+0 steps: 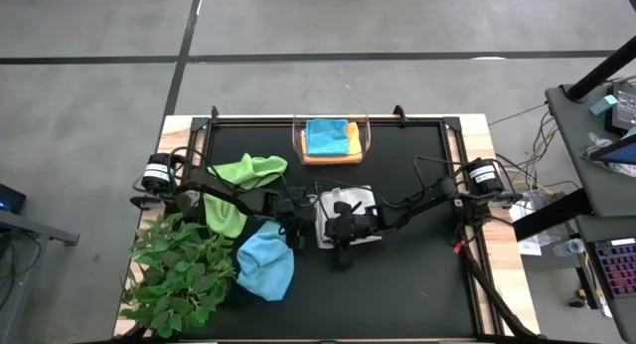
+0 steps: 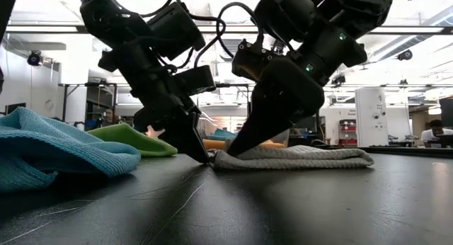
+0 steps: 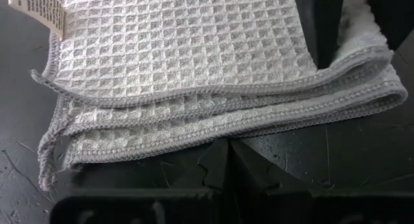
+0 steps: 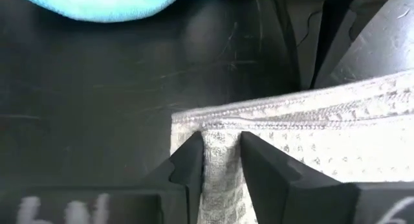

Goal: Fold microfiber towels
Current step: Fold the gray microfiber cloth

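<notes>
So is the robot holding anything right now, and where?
The right pincer pinches the folded grey-white towel by its stitched edge. The left pincer is shut at another edge, holding nothing.

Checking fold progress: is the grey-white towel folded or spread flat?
Folded: the grey-white towel shows stacked hemmed layers along one edge, lying compact on the table.

The overhead camera looked straight down, taking in the whole black table (image 1: 417, 274). The low camera sat at tabletop level, facing 12 o'clock across the surface into the room. Each wrist camera looked forward past its own fingers, very close. All four views shared the grey-white towel (image 1: 350, 203) near the table's centre.
</notes>
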`<action>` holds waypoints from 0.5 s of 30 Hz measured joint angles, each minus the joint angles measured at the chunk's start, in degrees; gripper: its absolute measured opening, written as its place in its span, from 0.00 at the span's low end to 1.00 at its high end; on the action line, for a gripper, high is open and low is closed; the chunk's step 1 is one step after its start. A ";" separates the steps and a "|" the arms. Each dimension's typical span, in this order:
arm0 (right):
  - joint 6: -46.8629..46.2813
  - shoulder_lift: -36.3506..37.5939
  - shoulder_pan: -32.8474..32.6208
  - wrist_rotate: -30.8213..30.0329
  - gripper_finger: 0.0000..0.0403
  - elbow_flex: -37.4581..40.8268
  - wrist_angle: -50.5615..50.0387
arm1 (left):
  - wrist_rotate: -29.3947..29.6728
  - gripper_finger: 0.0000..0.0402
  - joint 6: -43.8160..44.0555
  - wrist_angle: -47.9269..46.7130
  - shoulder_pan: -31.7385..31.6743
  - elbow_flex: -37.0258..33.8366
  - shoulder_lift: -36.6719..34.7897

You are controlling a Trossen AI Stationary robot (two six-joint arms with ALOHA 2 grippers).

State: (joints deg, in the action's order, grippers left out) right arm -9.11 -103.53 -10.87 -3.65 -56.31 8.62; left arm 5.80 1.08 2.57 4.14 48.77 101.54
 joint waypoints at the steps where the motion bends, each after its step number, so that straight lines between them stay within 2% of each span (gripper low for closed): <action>1: 0.04 0.00 0.00 -0.41 0.21 -0.12 -0.30 | 0.00 0.00 0.00 0.00 0.00 -0.01 0.00; 10: 1.27 0.00 0.00 -1.66 0.04 -1.52 -1.46 | 0.00 0.00 0.02 0.00 0.00 -0.01 0.00; 15: 1.53 0.22 -0.26 -2.36 0.02 -2.45 -2.02 | 0.00 0.00 0.02 0.00 0.00 -0.01 0.00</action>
State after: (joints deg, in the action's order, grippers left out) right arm -7.57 -103.31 -11.13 -6.01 -58.75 6.60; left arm 5.80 1.10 2.57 4.14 48.75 101.54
